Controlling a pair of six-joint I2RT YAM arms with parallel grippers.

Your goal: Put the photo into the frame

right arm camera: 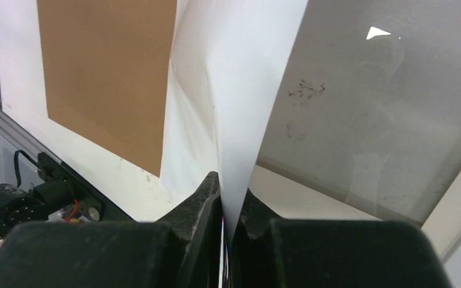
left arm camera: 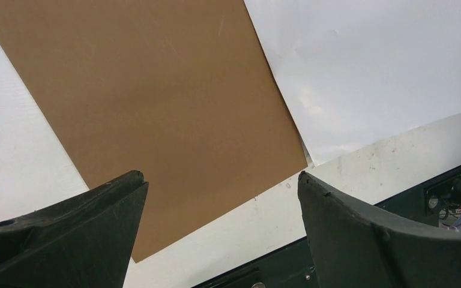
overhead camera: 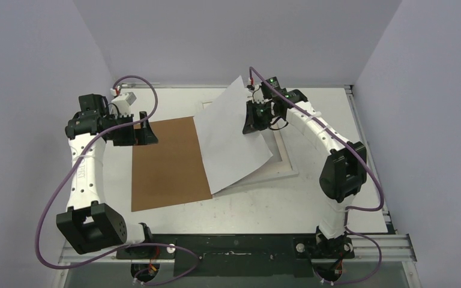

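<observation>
Right hand point(right arm camera: 228, 201) pinches the photo point(overhead camera: 231, 135), white back showing, above the frame point(overhead camera: 285, 166); its wrist view reveals the smudged glass point(right arm camera: 384, 120). Left hand point(left arm camera: 221, 180) gapes over the brown board point(overhead camera: 168, 162).

You see the photo point(overhead camera: 231, 138) only by its plain white back: it stands steeply tilted, pinched near its upper right side by the right gripper point(overhead camera: 255, 123), its top corner raised and its lower left edge running along the board's point(overhead camera: 168, 162) right edge. The frame point(overhead camera: 281, 171) lies flat just right of the board, mostly under the photo. Its thin white rim and a strip of the grey glass show past the sheet's lower right side.
</observation>
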